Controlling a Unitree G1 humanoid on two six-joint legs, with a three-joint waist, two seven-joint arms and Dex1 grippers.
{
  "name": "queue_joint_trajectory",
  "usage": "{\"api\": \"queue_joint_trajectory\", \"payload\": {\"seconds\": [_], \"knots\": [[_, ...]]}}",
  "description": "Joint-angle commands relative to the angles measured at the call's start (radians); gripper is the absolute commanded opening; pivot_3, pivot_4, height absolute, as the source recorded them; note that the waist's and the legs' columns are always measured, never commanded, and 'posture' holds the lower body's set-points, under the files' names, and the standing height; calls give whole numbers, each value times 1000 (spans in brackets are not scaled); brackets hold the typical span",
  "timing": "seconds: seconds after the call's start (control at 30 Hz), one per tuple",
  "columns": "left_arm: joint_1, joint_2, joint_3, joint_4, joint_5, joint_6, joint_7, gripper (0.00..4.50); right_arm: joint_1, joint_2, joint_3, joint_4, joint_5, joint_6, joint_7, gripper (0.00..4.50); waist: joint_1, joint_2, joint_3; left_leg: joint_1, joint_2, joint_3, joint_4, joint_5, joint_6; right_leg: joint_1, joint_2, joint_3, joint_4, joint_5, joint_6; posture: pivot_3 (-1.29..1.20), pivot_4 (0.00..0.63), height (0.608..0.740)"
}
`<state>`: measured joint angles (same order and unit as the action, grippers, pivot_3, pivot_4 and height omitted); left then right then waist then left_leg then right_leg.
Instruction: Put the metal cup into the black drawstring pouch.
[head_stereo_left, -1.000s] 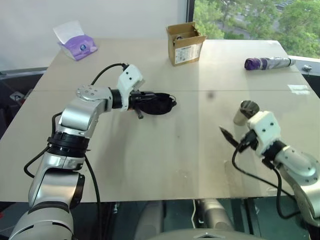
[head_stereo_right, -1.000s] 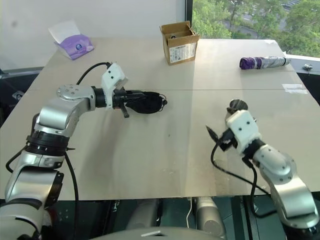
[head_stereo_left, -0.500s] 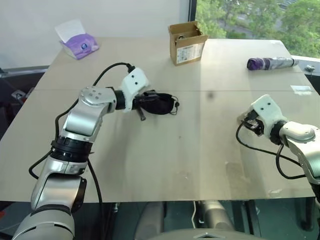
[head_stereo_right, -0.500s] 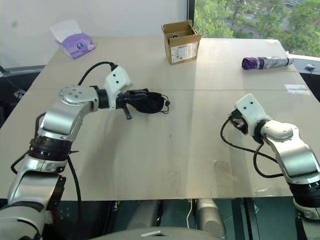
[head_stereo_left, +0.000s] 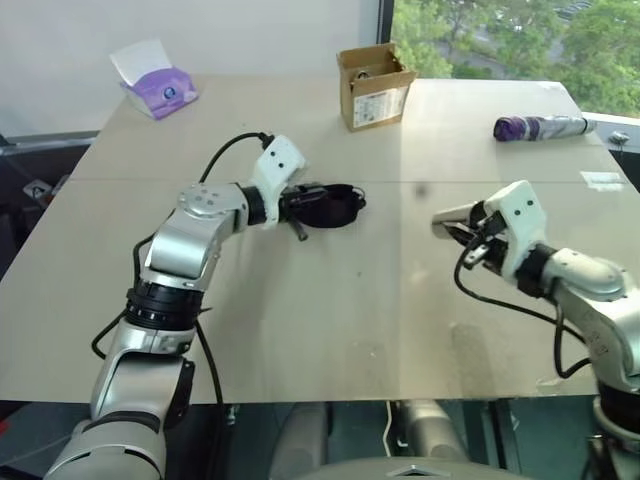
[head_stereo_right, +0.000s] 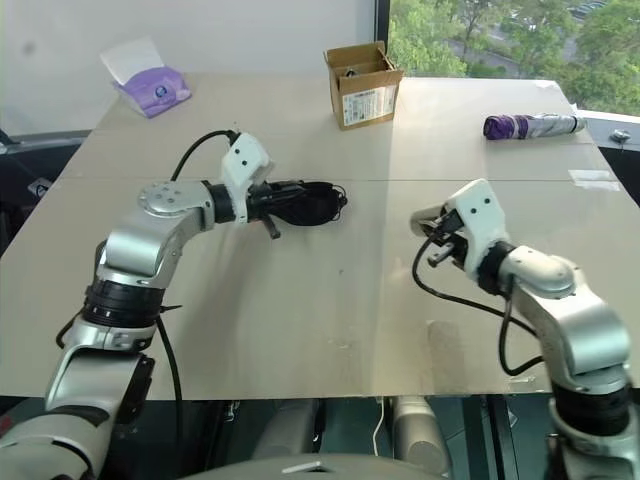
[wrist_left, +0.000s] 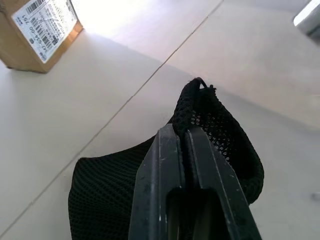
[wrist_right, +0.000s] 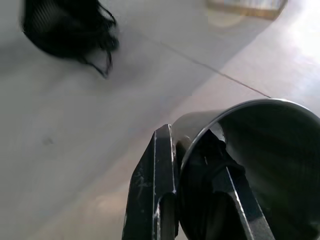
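Both claws loaded above the surface (head_stereo_left: 330, 330): pouch on L, cup on R.
L claw (wrist_left: 186, 137) clenched on edge of black drawstring pouch (head_stereo_left: 330, 203); R claw (wrist_right: 192, 150) grips rim of metal cup (wrist_right: 260, 160), one finger inside, held well apart from pouch. Cardboard box (wrist_left: 37, 30) label: barcode and text, partly readable.
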<state>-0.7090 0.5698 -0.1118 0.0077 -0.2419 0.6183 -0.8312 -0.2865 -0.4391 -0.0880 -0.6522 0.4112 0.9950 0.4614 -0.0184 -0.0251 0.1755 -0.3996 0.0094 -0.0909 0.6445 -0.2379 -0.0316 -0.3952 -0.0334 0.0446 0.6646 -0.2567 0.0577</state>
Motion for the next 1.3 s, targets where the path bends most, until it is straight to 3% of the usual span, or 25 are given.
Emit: {"api": "queue_joint_trajectory", "payload": {"seconds": [0.03,0.27,0.43,0.6,0.73,0.97,1.3], "knots": [[-26,-23,48,-59,-47,34,20,0,-2,67,39,-35,3,-79,-46,53,-2,0,0,0,0,0,0,0,0,0,0,0,0,0,0,0,150,740],[-39,-58,40,-81,-62,113,58,0,-54,271,178,114,-40,-246,-105,53,-19,0,0,1,0,0,0,0,0,0,0,0,0,0,0,0,150,740],[-49,-71,6,-102,-51,132,63,0,-103,355,177,208,-26,-327,-108,53,-20,0,0,1,0,0,0,0,0,0,0,0,0,0,0,0,150,740],[-33,-26,-49,-100,8,67,43,0,-104,350,156,180,31,-307,-82,53,-22,0,0,1,0,0,-1,0,0,0,0,0,-1,0,0,0,150,740],[-37,-46,-23,-101,-23,72,47,0,-100,348,147,190,56,-301,-92,53,-21,0,0,1,0,0,-2,0,0,-1,0,0,0,0,0,0,150,740],[-11,-92,4,-165,-60,120,87,0,-83,345,277,309,-18,-384,-43,53,-24,0,0,1,0,0,-2,0,0,-1,0,0,0,0,0,0,150,740],[39,-117,18,-257,-113,200,131,0,-99,370,335,440,-87,-516,-11,53,-24,0,0,1,0,0,-2,0,0,-1,0,1,0,0,0,0,150,740]]}}
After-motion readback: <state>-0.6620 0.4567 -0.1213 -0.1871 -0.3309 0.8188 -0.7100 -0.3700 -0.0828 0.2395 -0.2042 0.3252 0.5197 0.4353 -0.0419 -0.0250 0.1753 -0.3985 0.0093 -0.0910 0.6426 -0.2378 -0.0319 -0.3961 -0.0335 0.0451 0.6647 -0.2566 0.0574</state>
